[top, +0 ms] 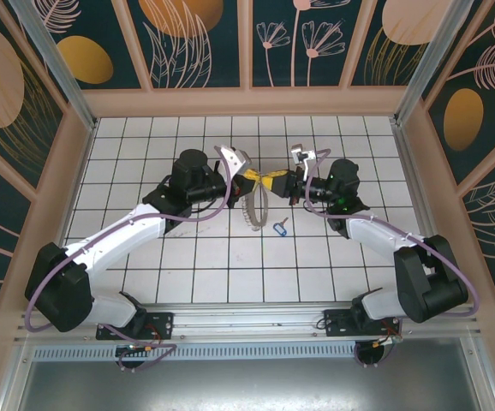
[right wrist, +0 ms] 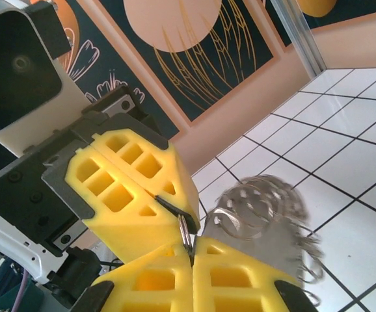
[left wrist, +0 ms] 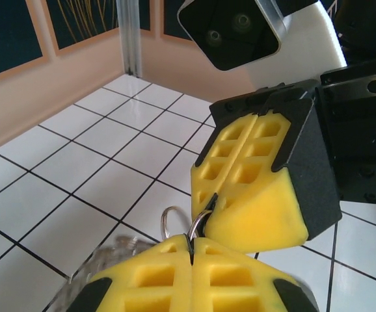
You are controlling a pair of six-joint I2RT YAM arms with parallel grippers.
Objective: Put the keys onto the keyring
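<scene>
The key (top: 280, 227) lies flat on the tiled table (top: 230, 274), just below centre frame in the top view, apart from both claws. Its long axis is diagonal, with the blue head at lower left and the silver blade pointing upper right.

The keyring (top: 253, 208) hangs from the claws at centre frame. Its fringed arc runs top to bottom, near the key, no contact seen.

The left gripper (top: 253, 179) and right gripper (top: 274, 182) meet tip to tip, each clenched on the ring's thin wire.

In the wrist views the wire shows between the yellow pads (left wrist: 149, 279). The silvery fringe (right wrist: 259, 214) is blurred and the loop's outline is cut off. The key's teeth are too small to make out.
</scene>
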